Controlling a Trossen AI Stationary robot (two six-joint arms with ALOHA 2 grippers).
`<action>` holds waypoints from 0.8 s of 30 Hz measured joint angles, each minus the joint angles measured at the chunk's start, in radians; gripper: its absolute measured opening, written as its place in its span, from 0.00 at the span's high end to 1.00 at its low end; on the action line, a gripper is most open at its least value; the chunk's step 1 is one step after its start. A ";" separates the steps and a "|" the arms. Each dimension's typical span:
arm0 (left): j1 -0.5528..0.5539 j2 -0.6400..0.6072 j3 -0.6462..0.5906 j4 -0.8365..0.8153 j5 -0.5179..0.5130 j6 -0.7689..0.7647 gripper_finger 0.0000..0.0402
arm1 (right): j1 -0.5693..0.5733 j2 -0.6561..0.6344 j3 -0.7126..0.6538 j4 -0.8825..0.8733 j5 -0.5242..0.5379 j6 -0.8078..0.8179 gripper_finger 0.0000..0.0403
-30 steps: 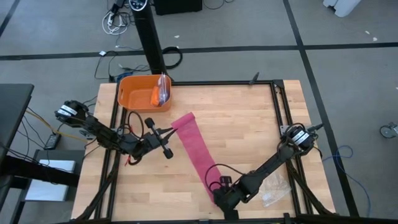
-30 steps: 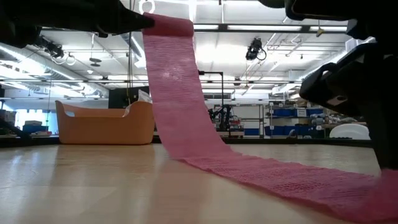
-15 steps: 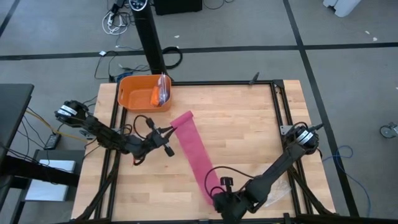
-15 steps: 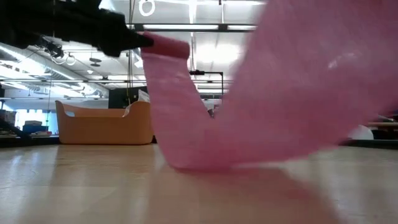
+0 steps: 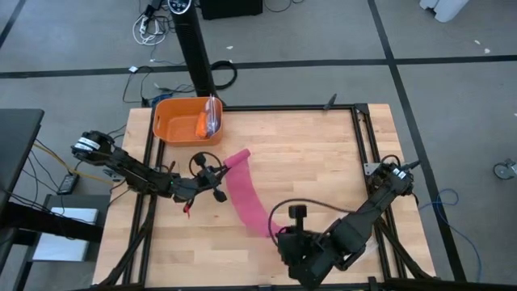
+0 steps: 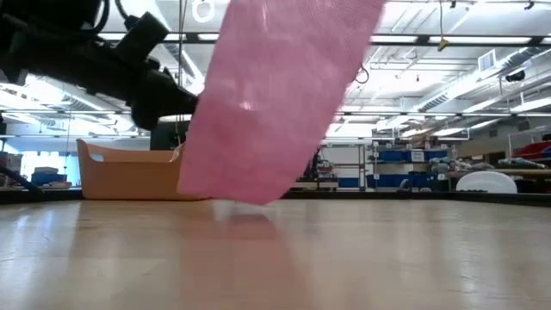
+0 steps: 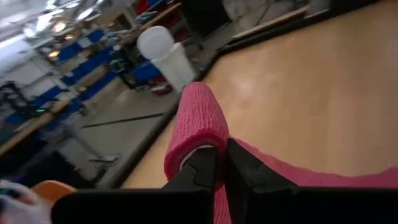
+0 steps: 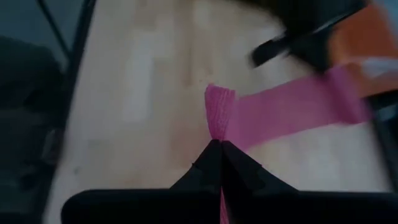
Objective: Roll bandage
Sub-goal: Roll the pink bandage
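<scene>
Both of my grippers are pressed together on the bandage [image 5: 244, 192], one at each end. Seen from above, my right gripper [image 5: 283, 237] sits low on the table [image 5: 323, 153], toward six o'clock of centre, with its dark arm running off toward two o'clock. In my right wrist view the two fingers [image 8: 214, 163] meet in a point with no gap, and the pink cloth comes out right at that point, folds up into a short stub and then stretches away as a flat band toward my other arm.

My left gripper [image 5: 220, 171] is out at about nine o'clock of the table's centre, its arm reaching in from the nine o'clock edge. In my left wrist view its fingers [image 7: 205, 168] stand side by side with only a thin slit between them, and the cloth's rolled-up end sticks out past their tips, so it is pinching the far end of the strip.

Between the two grips the bandage [image 6: 275, 95] hangs as a curved magenta band, lifted off the wood; in the low view it fills the upper middle as a broad slanted sheet above the tabletop, with my left arm dark at its side.

Beyond my left gripper, near eleven o'clock at the table's corner, stands an orange tub [image 5: 179, 121], well apart from the cloth.
</scene>
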 joint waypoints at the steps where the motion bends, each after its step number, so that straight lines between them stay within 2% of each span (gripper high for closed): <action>1: -0.009 0.000 -0.018 0.032 0.016 -0.010 0.96 | -0.005 0.000 0.030 -0.019 0.023 -0.027 1.00; 6: -0.057 0.000 -0.123 0.251 0.060 -0.052 0.96 | -0.032 0.000 0.176 -0.068 0.100 -0.181 1.00; 9: -0.083 0.000 -0.167 0.331 0.060 -0.060 0.96 | -0.047 -0.026 0.179 -0.022 0.141 -0.296 1.00; 18: -0.098 0.000 -0.180 0.277 0.044 -0.066 0.96 | -0.123 -0.087 0.188 0.109 0.265 -0.586 1.00; 24: -0.098 0.000 -0.180 0.254 0.093 -0.120 0.96 | -0.186 -0.129 0.188 0.313 0.398 -0.893 1.00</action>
